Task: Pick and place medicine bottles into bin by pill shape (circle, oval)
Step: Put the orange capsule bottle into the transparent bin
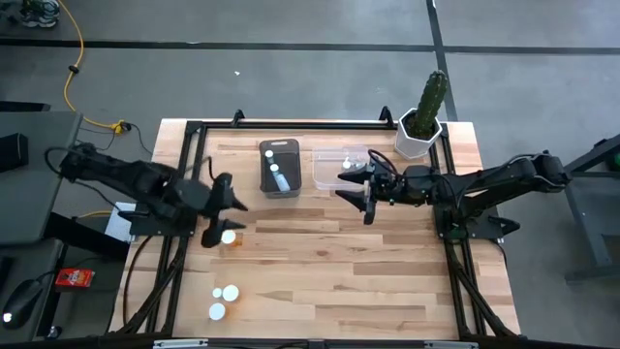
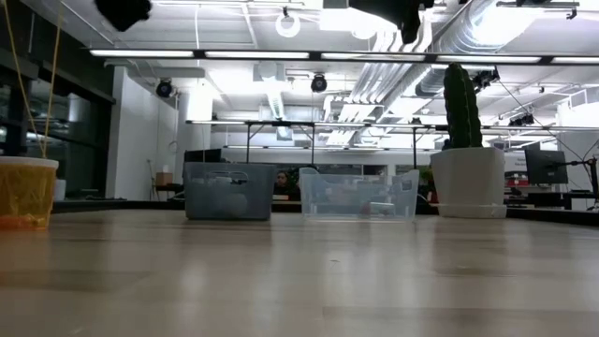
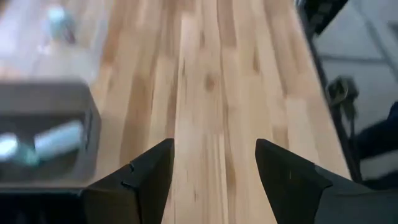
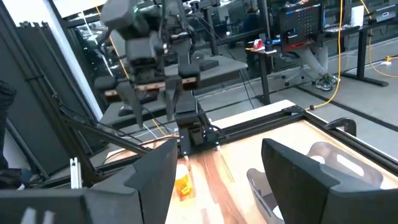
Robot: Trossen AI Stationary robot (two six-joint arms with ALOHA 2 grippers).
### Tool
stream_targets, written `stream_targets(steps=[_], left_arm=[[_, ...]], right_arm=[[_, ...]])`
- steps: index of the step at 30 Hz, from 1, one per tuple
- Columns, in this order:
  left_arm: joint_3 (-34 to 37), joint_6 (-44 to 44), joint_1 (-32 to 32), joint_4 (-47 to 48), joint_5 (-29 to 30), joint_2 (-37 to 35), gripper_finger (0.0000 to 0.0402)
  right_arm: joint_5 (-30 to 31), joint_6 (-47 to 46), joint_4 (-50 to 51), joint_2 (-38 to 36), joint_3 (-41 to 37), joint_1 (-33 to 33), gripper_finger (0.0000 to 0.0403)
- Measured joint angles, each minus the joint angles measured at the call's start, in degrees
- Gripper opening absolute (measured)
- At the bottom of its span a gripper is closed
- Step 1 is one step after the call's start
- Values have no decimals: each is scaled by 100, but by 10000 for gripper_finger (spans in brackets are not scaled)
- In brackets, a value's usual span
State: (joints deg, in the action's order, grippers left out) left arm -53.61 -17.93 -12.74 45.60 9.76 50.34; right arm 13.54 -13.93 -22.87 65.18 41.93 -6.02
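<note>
An orange medicine bottle with a white cap (image 1: 229,236) stands upright on the table's left part; it also shows in the low view (image 2: 23,192) and the right wrist view (image 4: 183,185). My left gripper (image 1: 226,219) is open and empty, raised above the table right beside this bottle; its wrist view shows only bare wood between the fingers (image 3: 214,162). Three white-capped bottles (image 1: 225,297) stand near the front left. My right gripper (image 1: 355,197) is open and empty, in the air at the near side of the clear bin (image 1: 341,167).
A grey bin (image 1: 279,167) holding bottles and the clear bin stand side by side at the table's far middle. A cactus in a white pot (image 1: 418,131) stands at the far right corner. Bare wood lies in the middle and front right.
</note>
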Motion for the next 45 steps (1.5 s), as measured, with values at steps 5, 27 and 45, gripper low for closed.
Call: stream_targets(steps=[5, 27, 45], left_arm=[[-1, -613, -525, 724, 144, 203, 224], [1107, -1245, -805, 1107, -133, 748, 322], [1432, -717, -811, 705, -2, 960, 321]], right_arm=[[0, -123, 136, 1, 0, 0, 226], [152, -273, 410, 3, 2, 0, 226], [294, -256, 619, 5, 2, 0, 226]])
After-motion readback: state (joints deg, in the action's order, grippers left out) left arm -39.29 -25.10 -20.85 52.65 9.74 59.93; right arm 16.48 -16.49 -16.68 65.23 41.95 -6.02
